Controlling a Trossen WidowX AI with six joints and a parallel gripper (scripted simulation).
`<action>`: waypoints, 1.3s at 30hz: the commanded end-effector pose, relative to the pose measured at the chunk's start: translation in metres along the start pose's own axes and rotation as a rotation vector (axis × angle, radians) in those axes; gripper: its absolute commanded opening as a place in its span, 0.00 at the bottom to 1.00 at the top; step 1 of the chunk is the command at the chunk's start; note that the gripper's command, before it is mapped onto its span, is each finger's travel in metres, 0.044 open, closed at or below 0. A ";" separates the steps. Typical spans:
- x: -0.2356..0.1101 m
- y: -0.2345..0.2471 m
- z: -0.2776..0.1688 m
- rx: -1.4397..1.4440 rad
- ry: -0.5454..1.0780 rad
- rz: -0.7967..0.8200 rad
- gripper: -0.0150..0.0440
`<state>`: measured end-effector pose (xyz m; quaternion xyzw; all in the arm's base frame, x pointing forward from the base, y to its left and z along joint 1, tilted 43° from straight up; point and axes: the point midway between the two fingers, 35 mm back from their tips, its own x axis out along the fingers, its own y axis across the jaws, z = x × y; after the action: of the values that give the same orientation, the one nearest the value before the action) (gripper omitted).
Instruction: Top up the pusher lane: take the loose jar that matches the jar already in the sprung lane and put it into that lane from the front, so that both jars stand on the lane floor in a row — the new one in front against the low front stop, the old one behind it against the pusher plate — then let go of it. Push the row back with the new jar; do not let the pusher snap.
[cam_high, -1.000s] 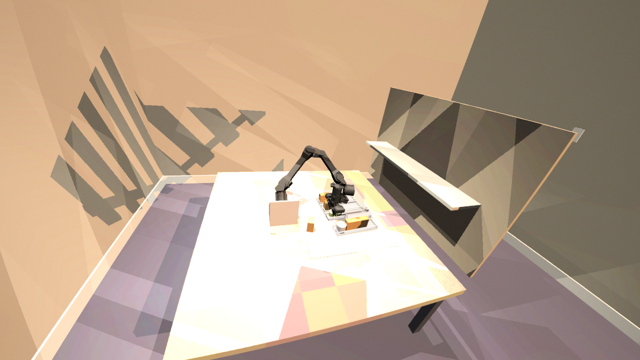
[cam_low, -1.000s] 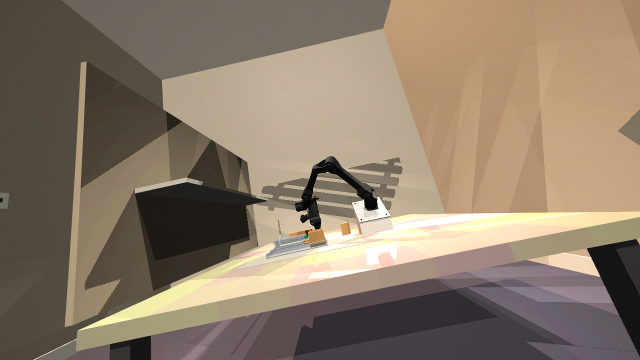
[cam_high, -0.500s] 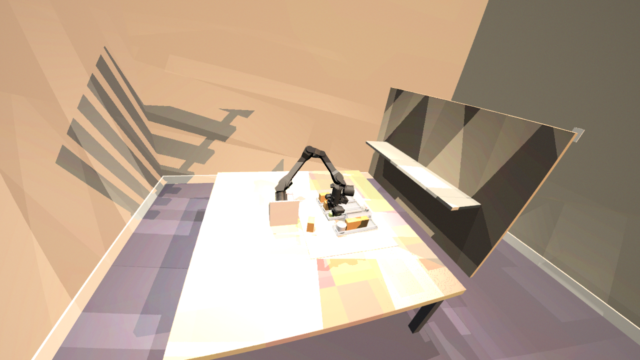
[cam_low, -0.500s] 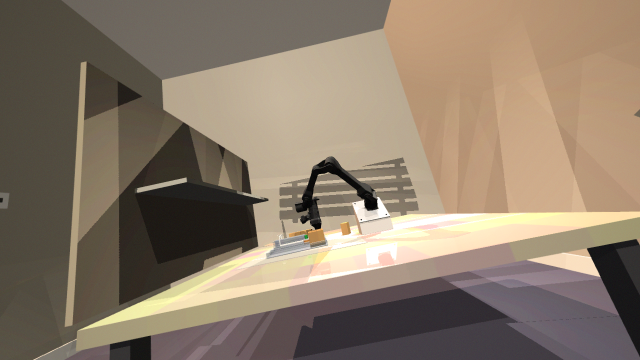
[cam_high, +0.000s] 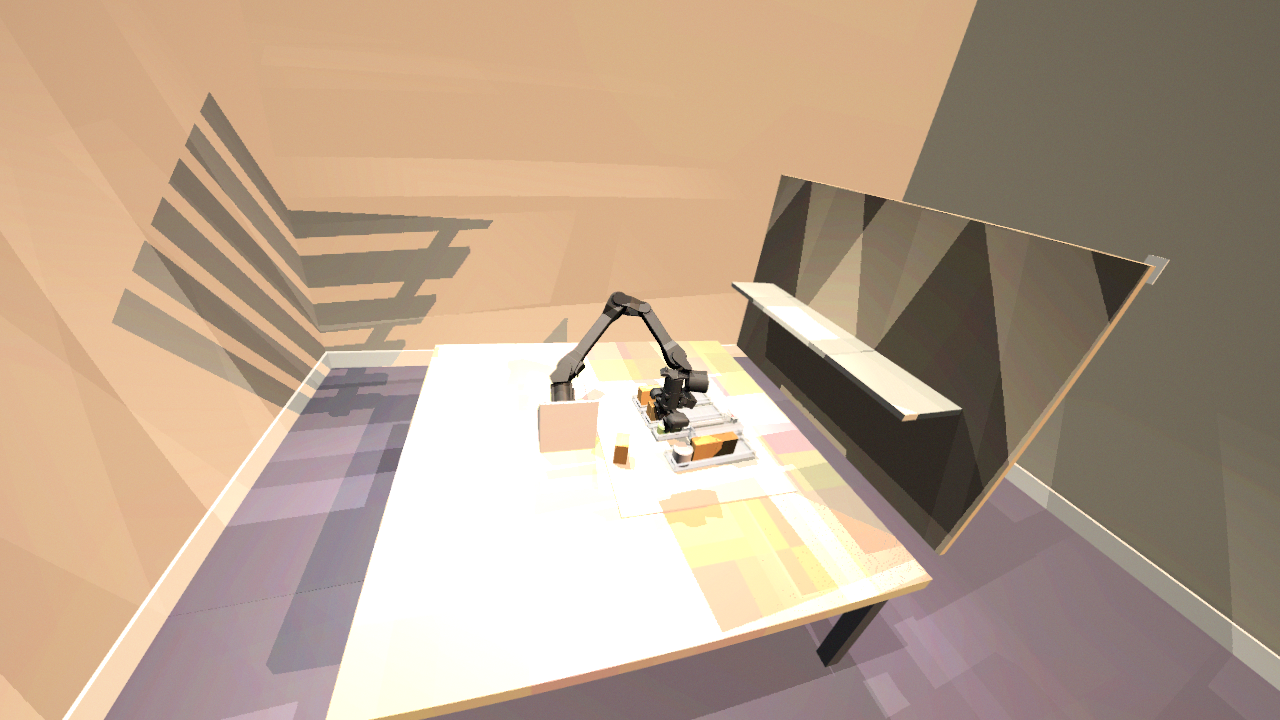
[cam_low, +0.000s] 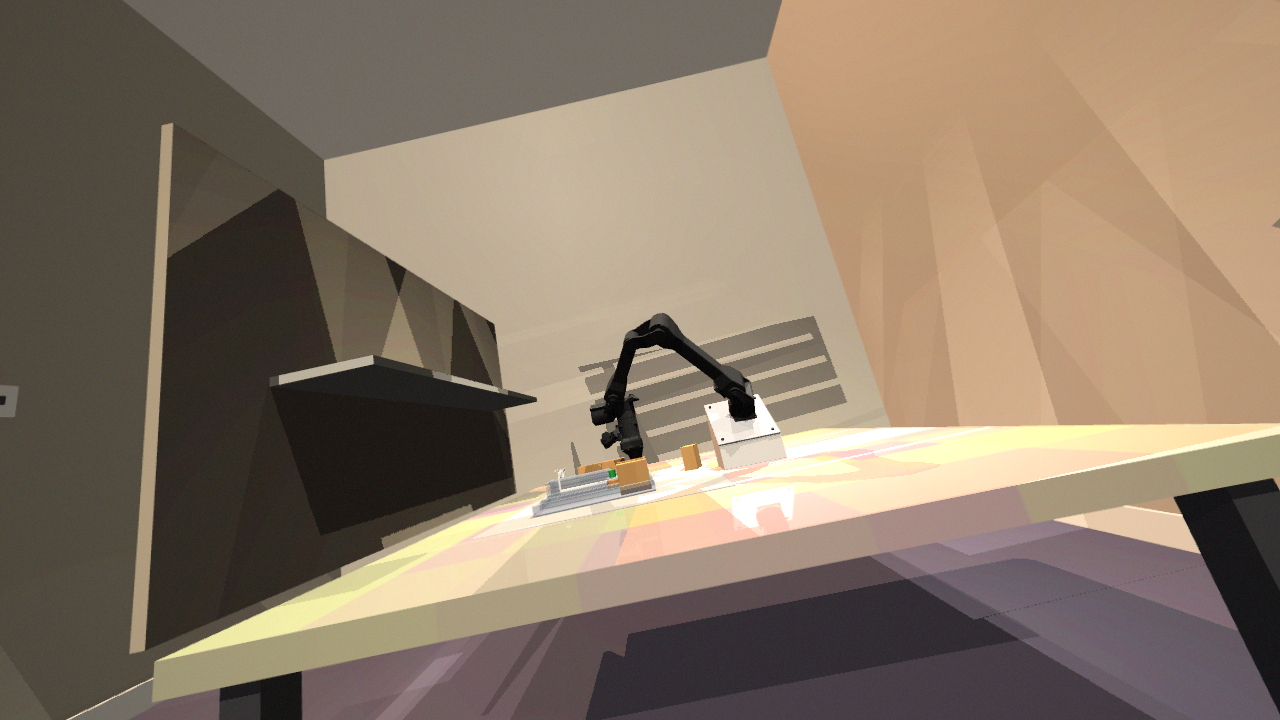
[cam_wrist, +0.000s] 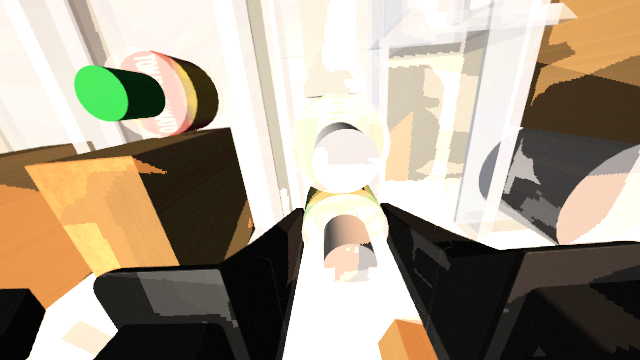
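My gripper (cam_wrist: 341, 212) (cam_high: 667, 417) (cam_low: 628, 445) is shut on a small pale jar with a light cap (cam_wrist: 345, 235). In the wrist view the jar stands upright between the black fingers, at the front of the middle clear-walled lane (cam_wrist: 480, 150). A matching pale jar (cam_wrist: 345, 150) stands just behind it in the same lane; the two look close or touching. The pusher plate behind is washed out by glare. In the top and exterior views the gripper is low over the lane rack (cam_high: 727, 421) (cam_low: 571, 486), and the jars are too small to make out.
A green-capped jar with a pink label (cam_wrist: 145, 97) stands in the lane to the left, behind an orange wooden block (cam_wrist: 150, 200). A grey-capped jar (cam_wrist: 550, 185) (cam_high: 682, 454) stands in the right lane. A loose orange block (cam_high: 620, 450) (cam_low: 690, 457) stands on the table beside the rack.
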<state>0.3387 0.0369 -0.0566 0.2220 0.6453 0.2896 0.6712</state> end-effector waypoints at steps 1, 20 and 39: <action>0.002 0.003 0.003 -0.011 -0.010 0.012 0.25; 0.003 0.003 0.002 -0.011 -0.010 0.012 0.25; 0.003 0.003 -0.001 -0.011 -0.010 0.012 0.25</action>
<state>0.3356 0.0377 -0.0581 0.2236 0.6438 0.2897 0.6720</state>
